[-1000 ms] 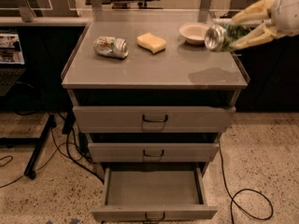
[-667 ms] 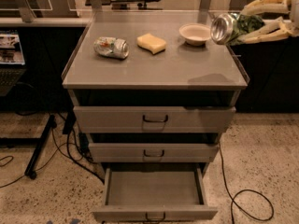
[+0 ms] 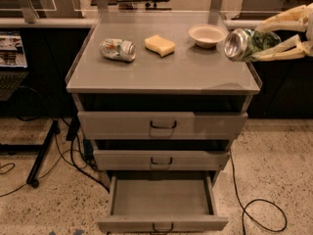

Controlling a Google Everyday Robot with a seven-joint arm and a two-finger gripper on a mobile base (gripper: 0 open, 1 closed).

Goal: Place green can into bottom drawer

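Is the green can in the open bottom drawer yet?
No, the pincer holds the green can over the right edge of the cabinet top, far above the bottom drawer.

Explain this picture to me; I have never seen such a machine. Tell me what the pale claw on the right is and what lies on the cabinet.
This single camera view looks down at a grey cabinet from its front. The pale claw is the gripper of a one-armed mobile robot, reaching in at the picture's right edge. Its two fingers are closed on the green can, held sideways in the air. On the cabinet's top lie a silver can on its side, a yellow sponge and a small bowl. The bottom drawer is pulled open.
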